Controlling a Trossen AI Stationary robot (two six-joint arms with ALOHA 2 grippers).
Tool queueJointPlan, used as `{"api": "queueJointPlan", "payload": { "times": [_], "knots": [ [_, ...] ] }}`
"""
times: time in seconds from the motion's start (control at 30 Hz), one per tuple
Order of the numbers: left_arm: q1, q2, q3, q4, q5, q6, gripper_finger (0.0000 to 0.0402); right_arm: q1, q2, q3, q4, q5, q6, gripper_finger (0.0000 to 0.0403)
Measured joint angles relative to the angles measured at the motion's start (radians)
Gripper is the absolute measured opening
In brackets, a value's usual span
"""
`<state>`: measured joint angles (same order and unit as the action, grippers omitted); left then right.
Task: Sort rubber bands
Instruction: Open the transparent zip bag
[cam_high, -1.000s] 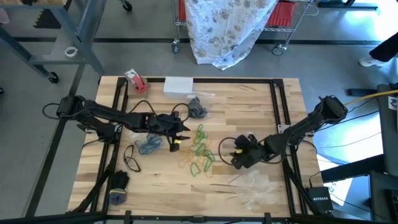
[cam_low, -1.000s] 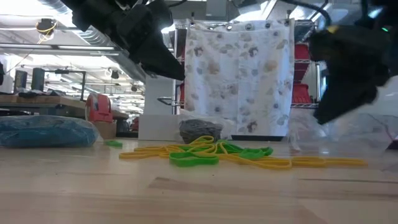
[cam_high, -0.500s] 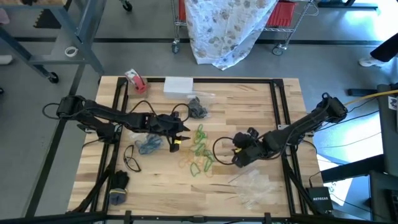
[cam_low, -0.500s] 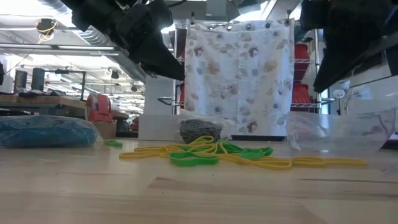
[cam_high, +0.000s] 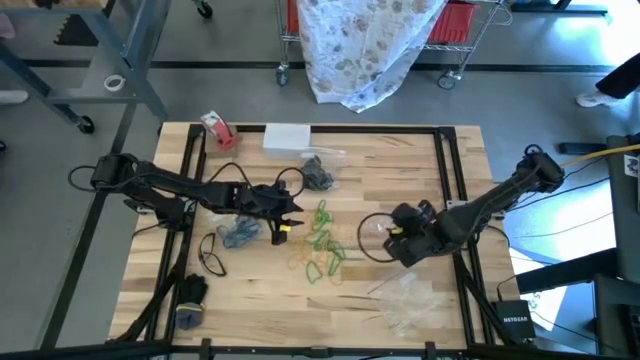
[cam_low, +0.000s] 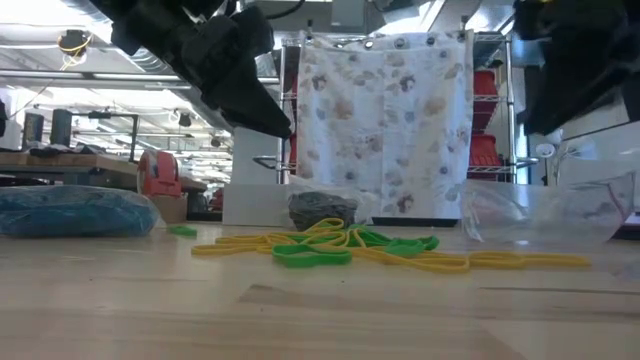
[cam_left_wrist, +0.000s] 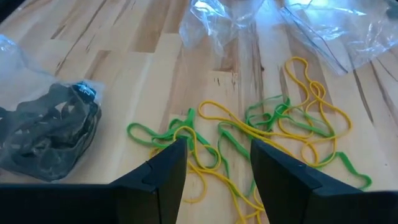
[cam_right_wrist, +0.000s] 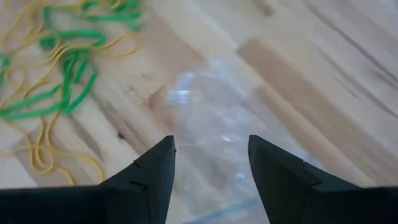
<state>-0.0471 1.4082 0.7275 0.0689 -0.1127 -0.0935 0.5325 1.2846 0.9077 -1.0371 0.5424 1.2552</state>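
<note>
A loose tangle of green and tan-yellow rubber bands lies on the wooden tabletop, also showing as rubber bands and rubber bands. My left gripper hangs open just above the tangle's left side, also seen as the left gripper; nothing is between its fingers. My right gripper is open and raised to the right of the pile, seen from above as the right gripper, over a clear plastic bag that lies flat on the wood.
A clear bag of black bands and a bag of blue bands lie beside my left arm. A grey-filled bag, a white box and a red-and-white tape roll sit farther back. More clear bags lie at the near right.
My right gripper has risen clear of the clear bag and drawn a little toward the table's right edge, tipping to point more steeply down. Its fingers have stayed apart. The bag and the rubber bands lie where they were.
</note>
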Motion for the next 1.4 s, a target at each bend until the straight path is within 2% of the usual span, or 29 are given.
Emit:
{"api": "queueJointPlan", "payload": {
  "times": [0.2, 0.37, 0.67, 1.0, 1.2, 1.4],
  "knots": [
    [0.0, 0.0, 0.0, 0.002, -0.001, 0.001, 0.0171, 0.069, -0.065, -0.035, -0.141, 0.024, 0.267, 0.0195],
    [-0.001, 0.0, 0.0, 0.002, -0.002, -0.002, 0.0171, 0.117, -0.073, -0.114, -0.136, -0.02, 0.427, 0.0195],
    [-0.001, 0.0, 0.0, 0.003, -0.004, -0.003, 0.0171, 0.234, -0.114, -0.177, -0.134, -0.011, 0.683, 0.0195],
    [-0.001, 0.0, 0.001, 0.027, -0.005, -0.004, 0.0171, 0.306, -0.121, -0.252, -0.073, -0.01, 0.847, 0.0195],
    [-0.001, 0.0, 0.001, 0.026, -0.005, -0.002, 0.0171, 0.354, -0.133, -0.251, -0.096, 0.033, 0.932, 0.0195],
    [-0.001, 0.0, 0.001, 0.026, -0.004, -0.001, 0.0171, 0.353, -0.132, -0.266, -0.079, 0.026, 0.953, 0.0195]
  ]
}}
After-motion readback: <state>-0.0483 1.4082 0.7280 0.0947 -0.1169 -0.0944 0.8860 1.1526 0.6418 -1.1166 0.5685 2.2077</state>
